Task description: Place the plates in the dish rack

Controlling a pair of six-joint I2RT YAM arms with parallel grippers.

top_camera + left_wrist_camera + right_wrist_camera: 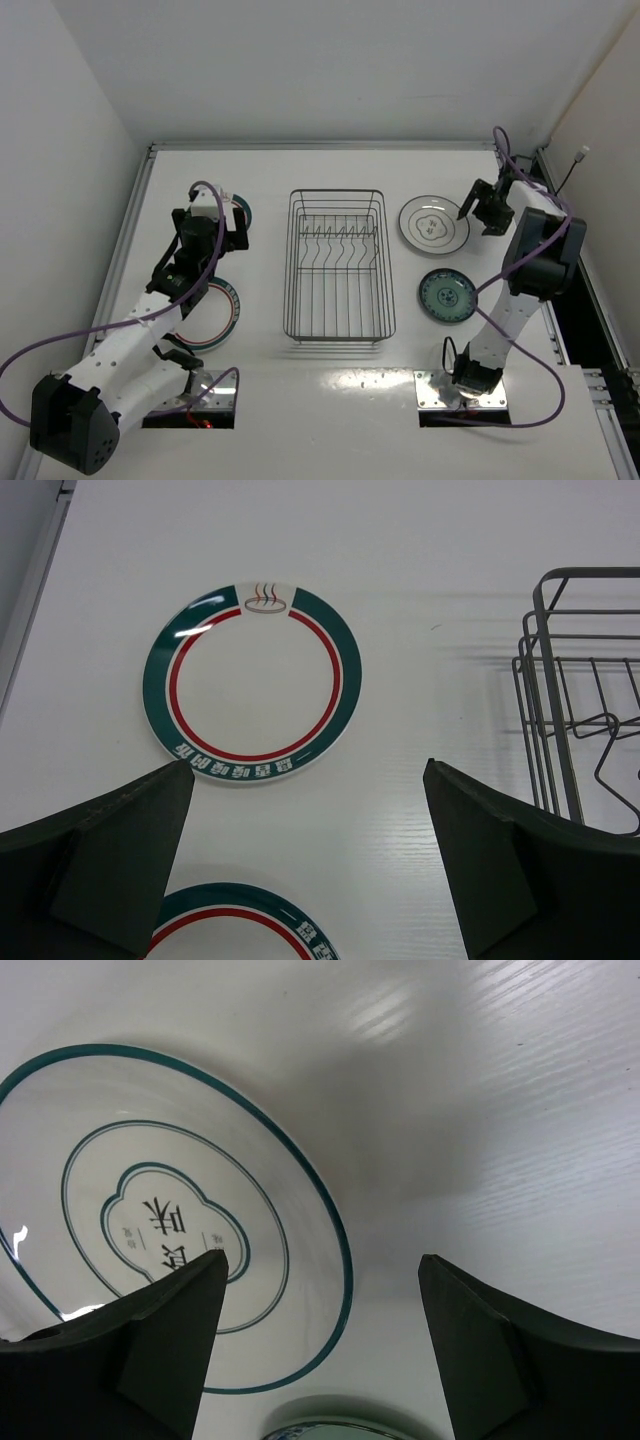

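The silver wire dish rack (338, 265) stands empty mid-table; its left end shows in the left wrist view (575, 720). Two white plates with teal-and-red rims lie left of it: the far one (244, 212) (252, 683) and the near one (218, 318) (240, 925), both partly hidden by my left arm in the top view. My left gripper (230, 228) (310, 860) hangs open and empty high above the far plate. The dark-rimmed white plate (433, 224) (150, 1220) and the small teal plate (447, 296) (330, 1430) lie right of the rack. My right gripper (483, 213) (322, 1340) is open, above the dark-rimmed plate's right edge.
A raised metal rail (320, 146) runs along the far table edge, and white walls close in on the left and right. Purple cables loop from both arms. The arm base plates (460, 390) sit at the near edge.
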